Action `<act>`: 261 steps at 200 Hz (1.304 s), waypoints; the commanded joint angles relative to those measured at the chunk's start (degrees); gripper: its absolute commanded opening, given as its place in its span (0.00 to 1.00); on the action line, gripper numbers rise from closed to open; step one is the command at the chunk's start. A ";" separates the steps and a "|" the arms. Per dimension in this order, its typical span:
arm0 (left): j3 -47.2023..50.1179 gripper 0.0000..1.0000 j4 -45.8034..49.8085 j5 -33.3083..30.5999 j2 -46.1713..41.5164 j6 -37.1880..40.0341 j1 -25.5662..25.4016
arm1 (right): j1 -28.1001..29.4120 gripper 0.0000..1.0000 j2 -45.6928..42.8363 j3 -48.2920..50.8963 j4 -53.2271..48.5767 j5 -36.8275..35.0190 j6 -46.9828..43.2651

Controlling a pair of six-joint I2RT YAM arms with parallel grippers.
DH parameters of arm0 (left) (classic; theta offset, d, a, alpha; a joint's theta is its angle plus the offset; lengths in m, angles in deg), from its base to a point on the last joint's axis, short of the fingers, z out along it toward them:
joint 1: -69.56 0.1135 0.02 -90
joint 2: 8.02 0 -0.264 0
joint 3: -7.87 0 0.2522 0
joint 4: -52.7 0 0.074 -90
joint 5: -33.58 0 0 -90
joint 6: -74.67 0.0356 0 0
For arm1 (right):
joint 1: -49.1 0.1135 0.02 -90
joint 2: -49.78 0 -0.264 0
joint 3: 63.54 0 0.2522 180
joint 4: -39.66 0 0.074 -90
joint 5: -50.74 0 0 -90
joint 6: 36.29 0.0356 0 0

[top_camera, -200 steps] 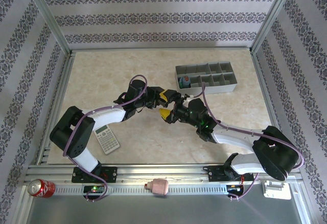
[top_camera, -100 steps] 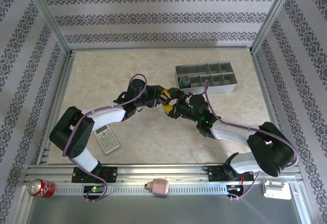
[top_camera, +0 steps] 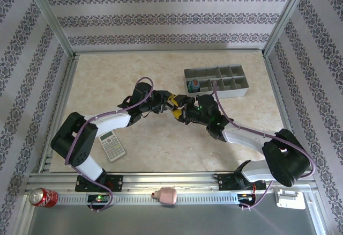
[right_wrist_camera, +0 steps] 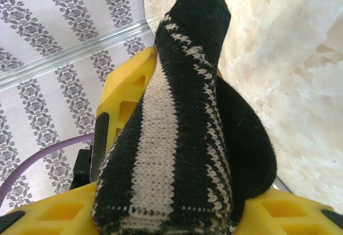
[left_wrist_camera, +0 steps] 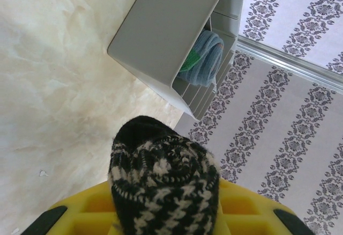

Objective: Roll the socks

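Handover stage, I reckon, around the middle of the table. Starting left, the left gripper [top_camera: 170,102] has its yellow fingers pinched on the black-and-white sock [left_wrist_camera: 163,181], which looks bunched into a fat wad. Just right of it, the right gripper [top_camera: 181,113] has a finger on each side of the same sock, both touching the fabric, but I can't tell if they're properly biting or just resting there. Further right and farther back, the blue-grey sock [left_wrist_camera: 203,58] sits tucked in a left-end compartment of the grey tray [left_wrist_camera: 161,26], so that one seems done. Next move probably needs the right side to clamp firmly before the left lets go, otherwise the wad could spring loose.
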 commanded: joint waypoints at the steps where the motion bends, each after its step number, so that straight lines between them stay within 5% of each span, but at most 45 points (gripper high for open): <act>1: -1.96 0.00 2.09 1.98 -2.74 1.53 0.35 | -1.16 0.52 -0.61 -1.49 -3.35 0.06 -2.85; 143: -1.90 0.00 1.41 1.81 -2.73 0.89 -0.98 | -1.20 0.58 2.48 -4.28 -2.37 0.04 -3.12; 195: -1.38 0.00 1.85 1.72 -3.54 1.06 -1.14 | -1.01 0.37 2.12 -4.30 -3.50 -0.27 -4.15; 229: -1.61 0.00 1.50 1.98 -2.82 0.85 -1.87 | -0.25 0.10 1.01 -6.41 -7.78 -1.71 -6.79; 261: -1.24 0.22 0.18 1.63 -2.32 0.25 -2.11 | 1.15 0.00 -1.49 -9.26 -18.10 -4.31 -11.04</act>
